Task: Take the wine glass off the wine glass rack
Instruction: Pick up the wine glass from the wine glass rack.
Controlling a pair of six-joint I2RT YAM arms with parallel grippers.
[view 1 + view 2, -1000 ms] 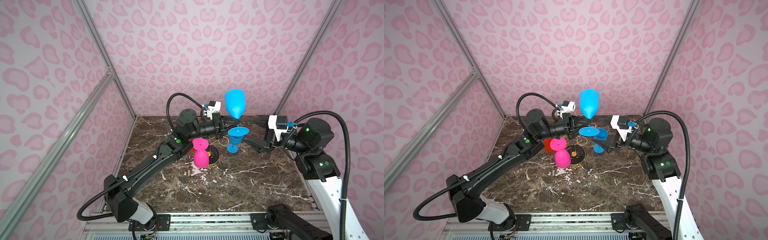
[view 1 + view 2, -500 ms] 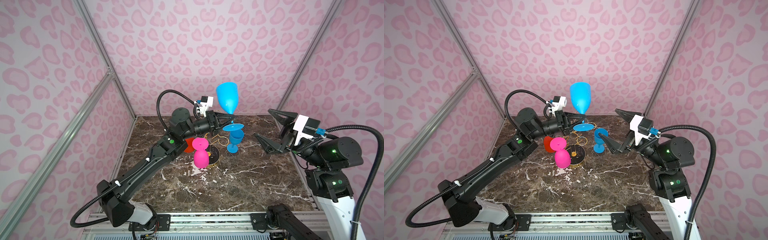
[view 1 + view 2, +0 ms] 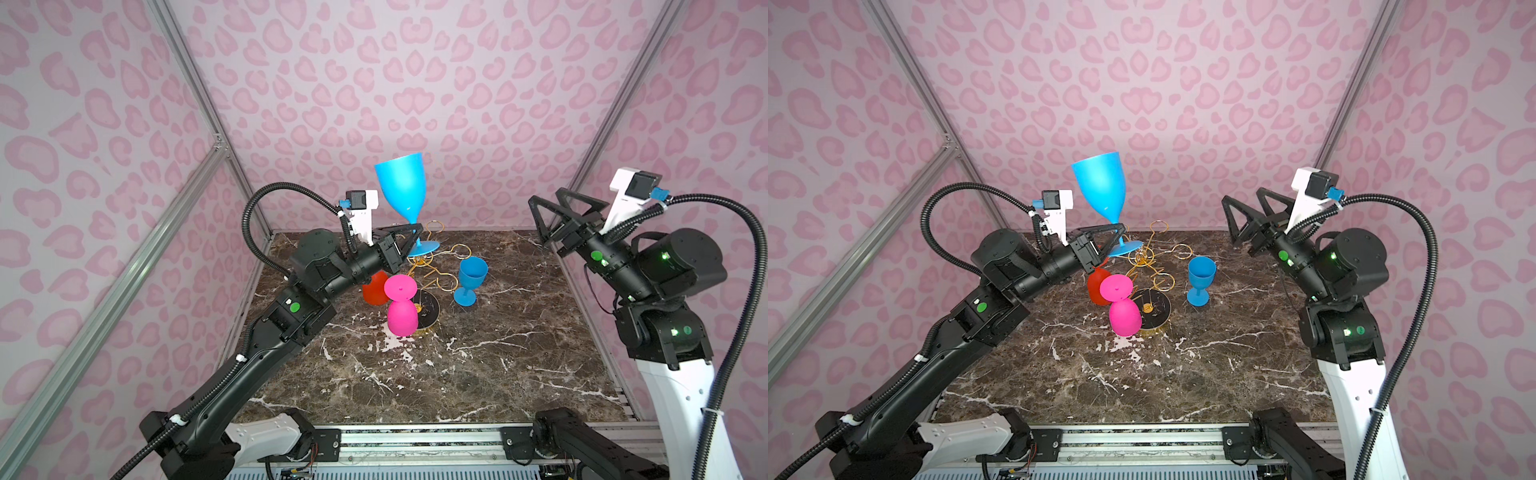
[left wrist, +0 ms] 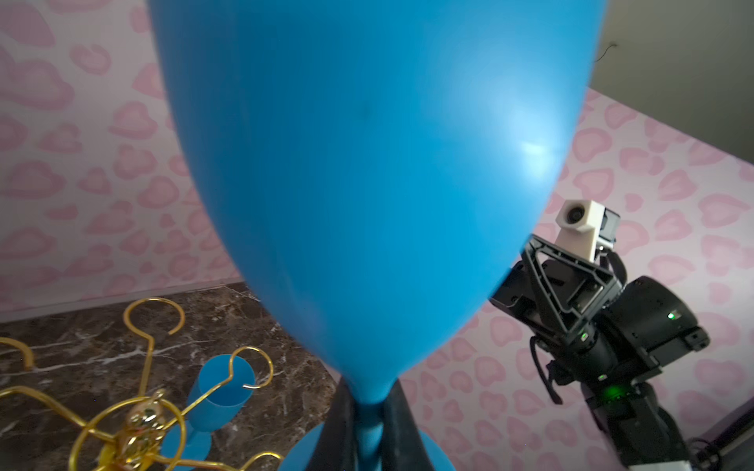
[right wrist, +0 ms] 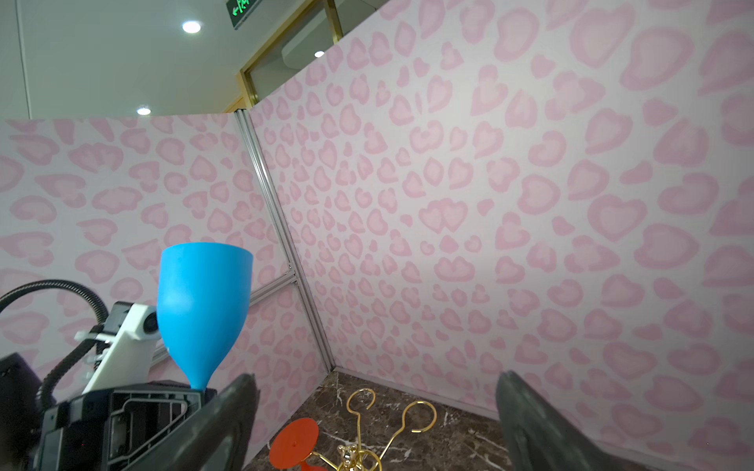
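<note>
A: Where is the tall blue wine glass (image 3: 401,187)?

B: Off the wine glass rack (image 3: 430,308). It is upright in the air above it, with its foot near the top wire loops but apart from them.

A: What holds it?

B: The left arm (image 3: 266,353). Its jaws are clamped on the stem just under the bowl, which the left wrist view shows plainly.

A: And the right arm (image 3: 665,282)?

B: It is raised at the bench's (image 3: 457,374) right edge, well apart from the glass. Its jaws are spread wide with nothing between them.

A: What is on the rack?

B: A pink glass (image 3: 401,318) is upside down, foot uppermost, in front of the black base. A red glass (image 3: 374,289) is just behind it, partly hidden. A small blue glass (image 3: 471,274) stands upright on the bench beside the rack.
</note>
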